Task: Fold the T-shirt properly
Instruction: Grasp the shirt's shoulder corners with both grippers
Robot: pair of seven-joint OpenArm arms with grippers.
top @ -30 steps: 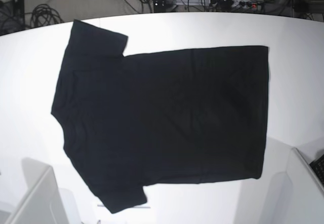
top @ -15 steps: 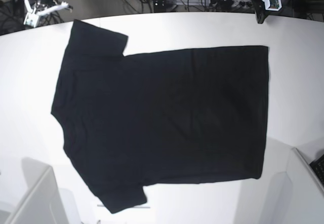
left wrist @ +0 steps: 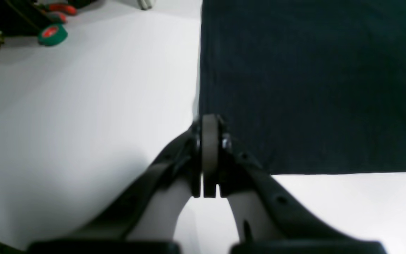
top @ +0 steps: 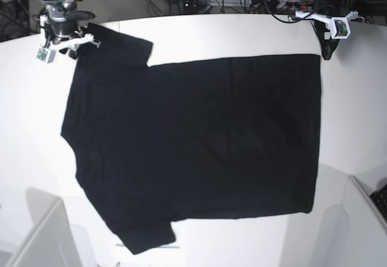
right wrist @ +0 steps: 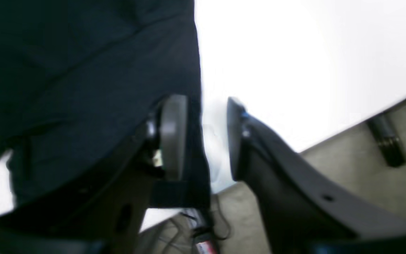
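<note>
The T-shirt (top: 193, 146) is spread flat on the white table (top: 357, 110), plain black side up. In the base view, the left gripper (top: 328, 54) is seen just beside the far bottom corner of the shirt. In the left wrist view, the left gripper (left wrist: 209, 121) has its jaws pressed together with nothing between them, and the corner of the black cloth lies right at its tip. A green tape roll (left wrist: 52, 34) is seen far off on the other side. The right gripper (right wrist: 203, 135) is partly open, and the edge of a sleeve is seen between its jaws. It cannot be told if the cloth is touched.
</note>
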